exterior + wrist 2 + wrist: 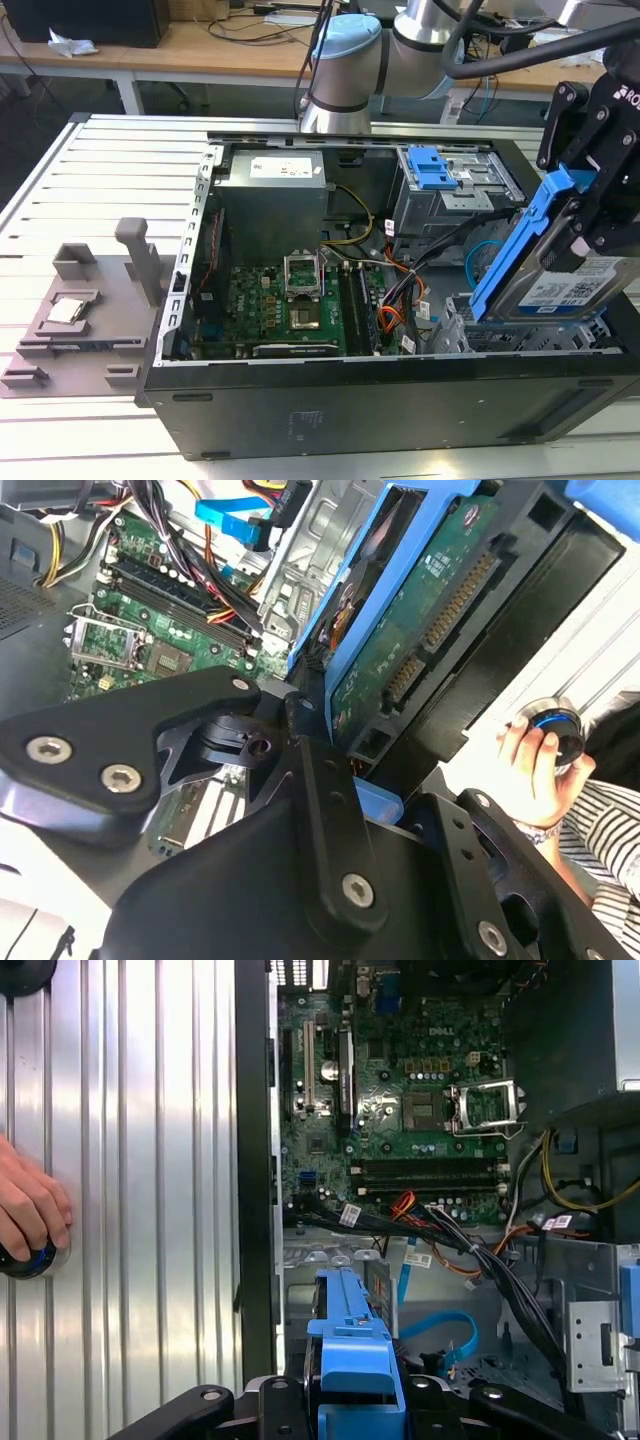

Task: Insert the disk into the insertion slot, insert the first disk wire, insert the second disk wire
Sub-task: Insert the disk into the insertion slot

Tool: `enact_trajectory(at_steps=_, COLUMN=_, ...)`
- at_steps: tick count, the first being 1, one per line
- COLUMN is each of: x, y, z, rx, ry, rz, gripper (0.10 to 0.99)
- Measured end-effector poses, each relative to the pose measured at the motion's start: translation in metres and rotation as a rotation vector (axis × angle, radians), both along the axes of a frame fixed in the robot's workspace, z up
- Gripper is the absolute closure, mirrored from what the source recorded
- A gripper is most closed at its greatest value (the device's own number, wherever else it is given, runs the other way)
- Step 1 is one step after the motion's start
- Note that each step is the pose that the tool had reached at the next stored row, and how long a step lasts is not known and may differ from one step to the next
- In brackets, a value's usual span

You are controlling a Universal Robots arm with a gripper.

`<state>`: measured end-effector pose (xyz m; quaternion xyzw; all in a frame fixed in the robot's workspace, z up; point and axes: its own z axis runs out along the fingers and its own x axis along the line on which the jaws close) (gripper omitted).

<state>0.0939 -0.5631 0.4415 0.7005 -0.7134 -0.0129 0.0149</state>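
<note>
At the exterior view's right, the flat rectangular silver-grey disk [565, 288], white-labelled and framed by a bright blue plastic caddy, hangs steeply tilted. Its lower end is down at the low silver perforated-metal insertion slot [452, 328] — I cannot tell whether it touches the slot's walls. The black metal gripper [590, 225] is closed on the disk's upper part and holds it clear of the case floor. In the second wrist view the disk [420, 630] shows its green circuit-board underside. Beyond the slot stands a taller grey metal cage [440, 205] with a blue latch, and a light blue flat cable [440, 1325] loops on the floor just beside the slot. A green motherboard [290, 305] lies flat inside the open black computer case [350, 410]. Outside the case a person's hand [30, 1205] rests on a round black-and-blue knob [22, 1260] — both on the ribbed silver table [150, 1210]
</note>
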Motion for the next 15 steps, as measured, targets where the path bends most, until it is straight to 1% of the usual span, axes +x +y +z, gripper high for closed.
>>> enact_trajectory(at_steps=1, x=0.0, y=0.0011, z=-0.0015, rx=0.0, ry=0.0, rz=0.0, gripper=0.718)
enact_trajectory(at_steps=3, x=0.0, y=0.0062, z=-0.004, rx=0.0, ry=0.0, rz=0.0, gripper=0.718)
enact_trajectory(at_steps=4, x=0.0, y=0.0077, z=-0.0046, rx=0.0, ry=0.0, rz=0.0, gripper=0.718)
enact_trajectory(at_steps=5, x=0.0, y=0.0117, z=-0.0066, rx=0.0, ry=0.0, rz=0.0, gripper=0.718)
enact_trajectory(at_steps=9, x=0.0, y=0.0128, z=-0.0119, rx=0.0, ry=0.0, rz=0.0, gripper=0.718)
enact_trajectory(at_steps=11, x=0.0, y=0.0132, z=-0.0134, rx=0.0, ry=0.0, rz=0.0, gripper=0.718)
enact_trajectory(at_steps=15, x=0.0004, y=0.017, z=-0.0156, rx=0.0, ry=0.0, rz=0.0, gripper=0.718)
